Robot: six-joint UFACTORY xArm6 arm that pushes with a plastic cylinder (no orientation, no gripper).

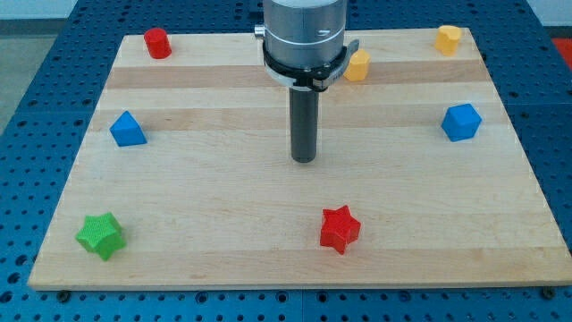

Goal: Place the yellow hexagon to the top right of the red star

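The red star [340, 229] lies near the view's bottom, a little right of the middle. A yellow block [358, 66], roughly hexagonal, lies near the view's top, partly hidden by the arm's grey housing. A second yellow block [448, 39] sits at the top right corner; its shape is unclear. My tip [305, 159] rests on the board near the centre. It is above and slightly left of the red star, and below and left of the nearer yellow block. It touches no block.
A red cylinder [158, 42] stands at the top left. A blue block [128, 130] is at the left and another blue block [461, 122] at the right. A green star [100, 235] is at the bottom left. The wooden board [223, 268] lies on a blue perforated table.
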